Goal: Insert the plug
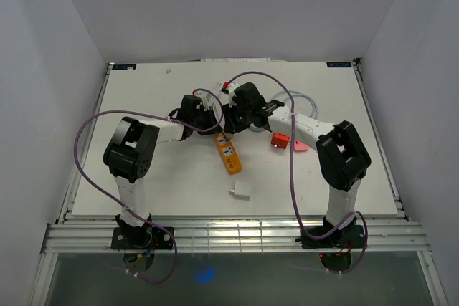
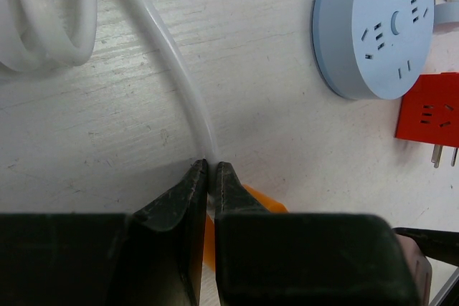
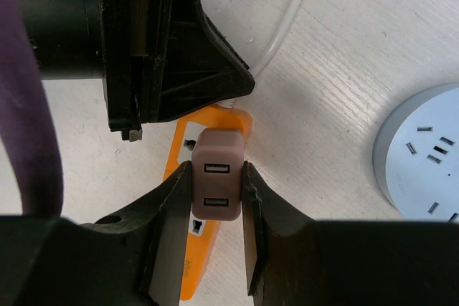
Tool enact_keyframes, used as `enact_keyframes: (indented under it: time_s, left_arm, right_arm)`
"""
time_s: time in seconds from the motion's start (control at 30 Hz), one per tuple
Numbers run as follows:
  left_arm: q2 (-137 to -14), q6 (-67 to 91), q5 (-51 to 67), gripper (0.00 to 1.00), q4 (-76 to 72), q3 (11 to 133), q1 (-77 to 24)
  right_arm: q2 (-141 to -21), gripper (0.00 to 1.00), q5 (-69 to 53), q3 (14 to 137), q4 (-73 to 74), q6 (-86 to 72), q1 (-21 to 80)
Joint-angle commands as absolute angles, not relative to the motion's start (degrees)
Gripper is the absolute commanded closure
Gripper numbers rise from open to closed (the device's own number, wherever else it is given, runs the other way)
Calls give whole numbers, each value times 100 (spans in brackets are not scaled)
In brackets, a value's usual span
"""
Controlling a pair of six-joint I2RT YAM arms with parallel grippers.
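A mauve two-port USB plug (image 3: 217,150) is pinched between my right gripper's (image 3: 217,170) fingers, upright over the upper end of the orange power strip (image 3: 188,256). One strip slot shows just left of the plug. The strip (image 1: 229,154) lies mid-table in the top view, where the right gripper (image 1: 233,128) hangs over its far end and partly hides the plug. My left gripper (image 2: 211,166) is shut on the thin white cable (image 2: 179,69) that runs off the strip's end; a bit of the orange strip (image 2: 267,198) peeks out beside its fingers.
A round pale-blue socket hub (image 2: 376,30) and a red adapter (image 2: 430,116) lie right of the strip. A coil of white cable (image 2: 43,19) sits beyond the strip's far end. A small white block (image 1: 240,193) and a pink piece (image 1: 301,146) rest on the table.
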State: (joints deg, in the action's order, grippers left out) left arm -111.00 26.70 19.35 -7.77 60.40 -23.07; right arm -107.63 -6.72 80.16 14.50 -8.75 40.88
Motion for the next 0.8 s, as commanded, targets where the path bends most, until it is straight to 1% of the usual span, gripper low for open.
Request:
enact_keyframes:
  time_s: [0.0, 0.63, 0.77]
  left_arm:
    - [-11030, 2672, 2083, 82, -712, 6179, -2355]
    - [-10934, 2760, 1767, 83, -659, 6100, -2355]
    - [-10907, 2751, 1732, 83, -650, 6091, -2355]
  right_arm:
    - [-10881, 92, -554, 8042, 1635, -958, 4236]
    - [-10723, 92, -299, 7954, 1819, -1599, 4456]
    - [-10749, 92, -27, 8033, 2030, -1608, 4491]
